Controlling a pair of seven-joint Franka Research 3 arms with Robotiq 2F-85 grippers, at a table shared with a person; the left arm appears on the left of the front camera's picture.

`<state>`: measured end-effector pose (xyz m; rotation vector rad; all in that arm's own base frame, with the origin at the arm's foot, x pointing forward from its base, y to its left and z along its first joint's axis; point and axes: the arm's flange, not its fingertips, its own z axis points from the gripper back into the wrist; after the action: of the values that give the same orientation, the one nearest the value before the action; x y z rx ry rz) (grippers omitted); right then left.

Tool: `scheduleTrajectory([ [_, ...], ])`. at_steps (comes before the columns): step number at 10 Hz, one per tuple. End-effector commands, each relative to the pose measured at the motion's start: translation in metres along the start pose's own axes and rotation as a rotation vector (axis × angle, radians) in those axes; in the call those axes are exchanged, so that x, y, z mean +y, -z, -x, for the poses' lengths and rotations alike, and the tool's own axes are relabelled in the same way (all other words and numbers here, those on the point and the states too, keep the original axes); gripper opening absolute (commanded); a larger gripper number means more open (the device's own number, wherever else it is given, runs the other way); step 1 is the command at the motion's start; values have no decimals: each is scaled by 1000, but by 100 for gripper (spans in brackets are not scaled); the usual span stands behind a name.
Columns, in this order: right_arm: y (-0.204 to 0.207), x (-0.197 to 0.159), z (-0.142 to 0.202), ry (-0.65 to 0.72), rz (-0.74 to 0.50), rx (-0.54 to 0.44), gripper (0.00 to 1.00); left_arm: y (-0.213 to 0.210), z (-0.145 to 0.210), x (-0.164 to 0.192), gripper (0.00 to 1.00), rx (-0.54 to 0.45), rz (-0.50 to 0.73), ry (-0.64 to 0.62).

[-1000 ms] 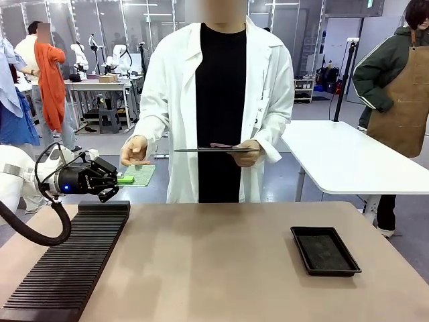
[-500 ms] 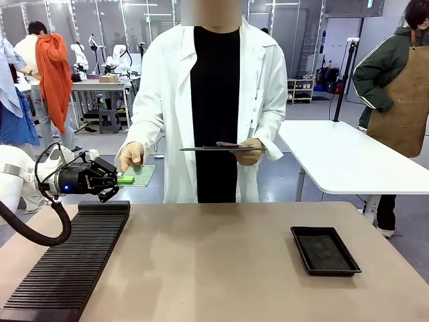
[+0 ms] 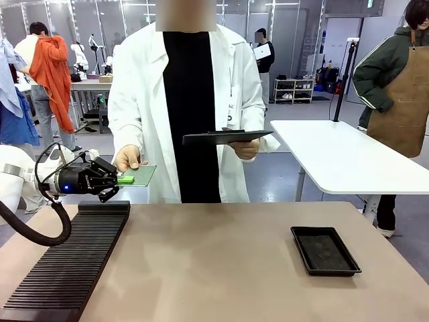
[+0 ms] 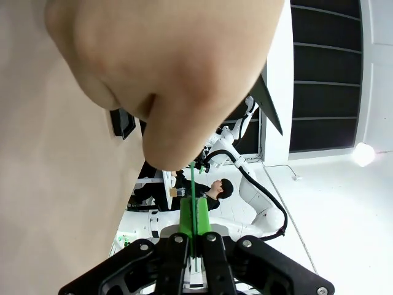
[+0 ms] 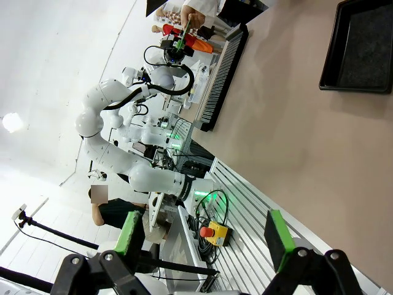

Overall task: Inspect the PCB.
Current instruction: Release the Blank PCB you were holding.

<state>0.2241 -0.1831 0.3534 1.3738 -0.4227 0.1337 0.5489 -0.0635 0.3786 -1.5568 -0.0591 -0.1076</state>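
Tan table (image 3: 214, 275): ribbed rack (image 3: 67, 261) left, black tray (image 3: 325, 250) right. Beyond its far-left edge the left gripper (image 3: 123, 180) pinches the PCB (image 3: 143, 174), a hand (image 3: 127, 159) on it. Right gripper (image 5: 202, 233) gapes wide.

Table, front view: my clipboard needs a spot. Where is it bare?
The tan table is bare between the black ribbed rack and the shallow black tray. Crowded: beyond the rack's far end, where the left end effector and a hand hold the thin green PCB.

Black ribbed rack (image 3: 67, 261) lies left on the tan surface (image 3: 214, 268), shallow black tray (image 3: 325, 251) right; thin green PCB (image 3: 141, 176) hangs behind the rack, in the left end effector (image 3: 120, 179).
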Motion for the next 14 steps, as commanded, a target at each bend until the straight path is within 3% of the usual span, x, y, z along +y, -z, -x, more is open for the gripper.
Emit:
scheduleTrajectory([
  [1, 1, 0, -2, -4, -1, -3, 100, 1, 0, -5, 0, 3, -11, -9],
  [8, 1, 0, -2, -4, -1, -3, 100, 0, 0, 0, 3, 0, 0, 0],
  [9, 1, 0, -2, -4, -1, -3, 100, -1, 2, -1, 33, 38, 10, 29],
  [10, 1, 0, -2, -4, -1, -3, 100, -1, 3, -2, 31, 36, 31, 12],
  [11, 1, 0, -2, -4, -1, -3, 100, 1, 4, -2, 61, 41, 28, 17],
  [12, 1, 0, -2, -4, -1, -3, 100, 4, 5, 0, 59, 44, 36, 4],
  [13, 1, 0, -2, -4, -1, -3, 100, 5, 5, 1, 89, 41, 38, 1],
  [14, 1, 0, -2, -4, -1, -3, 100, 4, 7, 1, 86, 42, 35, 2],
])
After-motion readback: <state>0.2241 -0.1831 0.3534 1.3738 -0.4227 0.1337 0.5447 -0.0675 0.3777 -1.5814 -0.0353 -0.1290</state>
